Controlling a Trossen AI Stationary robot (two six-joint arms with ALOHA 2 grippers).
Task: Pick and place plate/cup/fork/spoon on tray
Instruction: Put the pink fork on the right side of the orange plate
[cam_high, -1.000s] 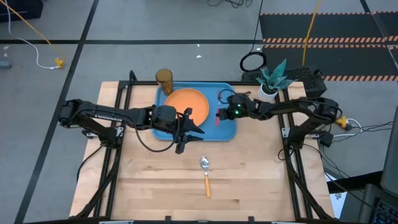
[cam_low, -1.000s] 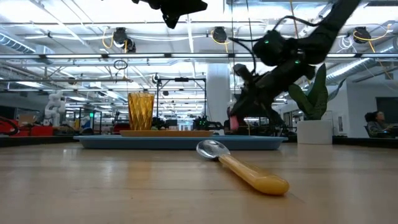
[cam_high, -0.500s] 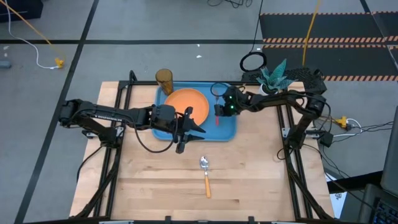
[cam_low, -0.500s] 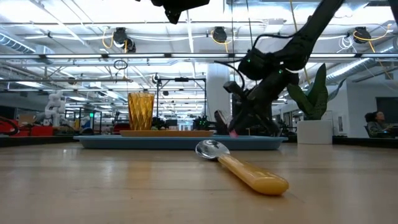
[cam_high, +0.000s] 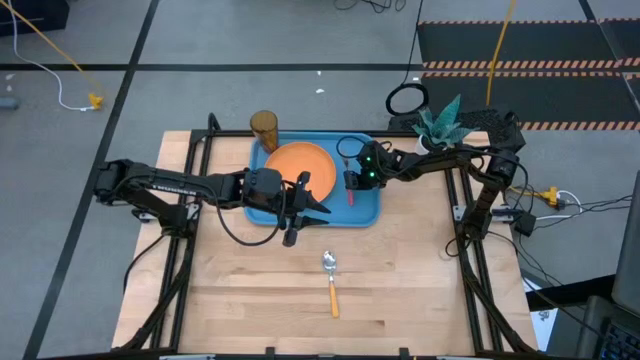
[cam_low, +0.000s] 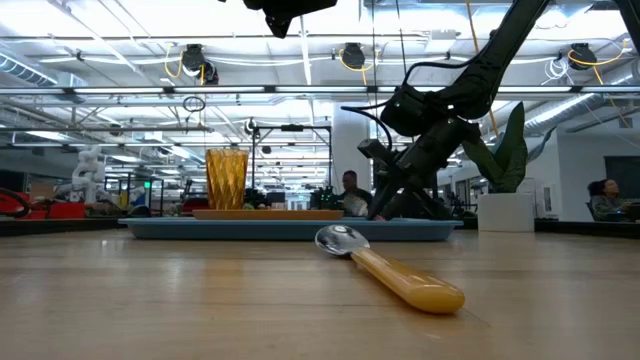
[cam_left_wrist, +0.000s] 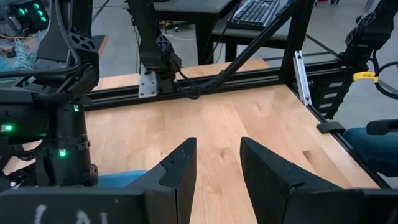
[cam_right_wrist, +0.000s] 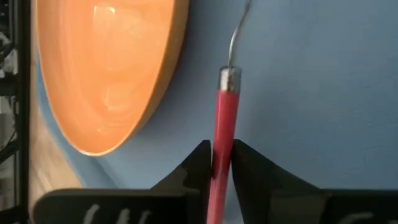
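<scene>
Spoon lies on bare table, nearest the front edge. Left gripper hovers over the tray's front rim, fingers apart, empty. Right gripper low over tray, fingers close against fork handle beside plate. Cup at far corner.

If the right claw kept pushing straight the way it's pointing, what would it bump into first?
Probably the blue tray: the right gripper, its fingers either side of the fork, points down at the tray floor beside the orange plate. Depth is hard to judge.
</scene>
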